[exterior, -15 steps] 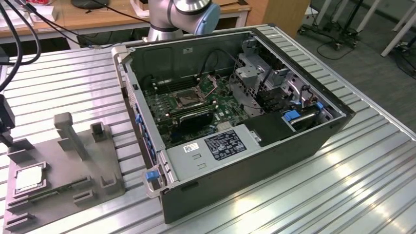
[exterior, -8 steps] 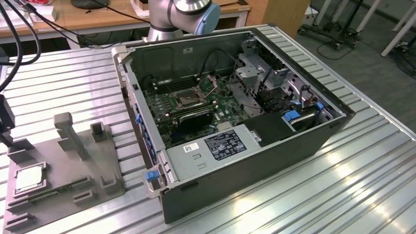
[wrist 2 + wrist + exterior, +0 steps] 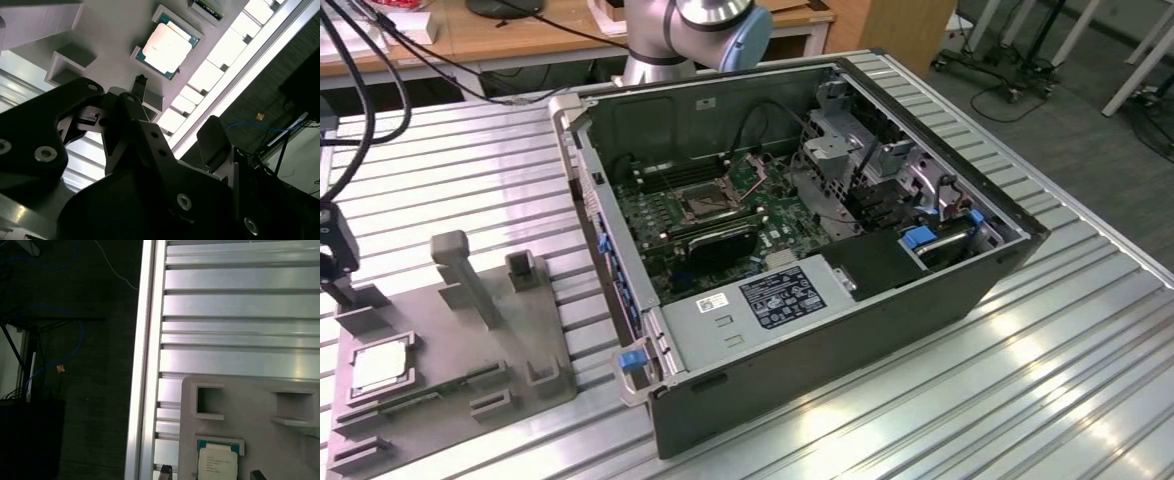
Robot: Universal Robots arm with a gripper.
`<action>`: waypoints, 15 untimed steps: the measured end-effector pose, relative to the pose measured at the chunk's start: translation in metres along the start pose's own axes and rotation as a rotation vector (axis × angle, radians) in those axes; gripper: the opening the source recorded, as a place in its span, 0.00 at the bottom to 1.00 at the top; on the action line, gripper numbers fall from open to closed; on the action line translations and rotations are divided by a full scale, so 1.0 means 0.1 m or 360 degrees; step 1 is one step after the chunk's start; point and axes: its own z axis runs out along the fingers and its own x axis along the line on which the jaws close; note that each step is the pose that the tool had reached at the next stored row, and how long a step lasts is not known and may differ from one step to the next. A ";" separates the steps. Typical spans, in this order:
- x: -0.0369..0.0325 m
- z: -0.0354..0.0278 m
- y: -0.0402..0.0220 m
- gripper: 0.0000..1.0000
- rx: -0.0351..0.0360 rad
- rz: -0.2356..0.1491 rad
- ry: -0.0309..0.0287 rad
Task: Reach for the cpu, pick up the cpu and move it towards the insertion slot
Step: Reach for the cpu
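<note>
The gripper (image 3: 177,107) is open: its two black fingertips (image 3: 166,472) stand well apart and hold nothing. It hangs over the grey fixture plate (image 3: 454,340), which lies on the ribbed metal table (image 3: 987,400) to the exterior view's left of the open computer case (image 3: 854,340). The cpu (image 3: 167,42) lies flat in a square pocket of this plate, with its silvery face up, and the gripper does not touch it. In the first wrist view the cpu shows between the two fingertips. The insertion slot (image 3: 700,200) sits on the green motherboard (image 3: 774,215) inside the case, well apart from the cpu and the gripper.
</note>
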 end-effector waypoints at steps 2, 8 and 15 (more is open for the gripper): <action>-0.002 0.036 -0.015 0.68 0.0000 0.0000 0.00001; -0.055 0.145 -0.034 0.68 0.0000 0.0000 0.00003; -0.065 0.217 -0.039 0.68 0.0049 0.0004 0.00026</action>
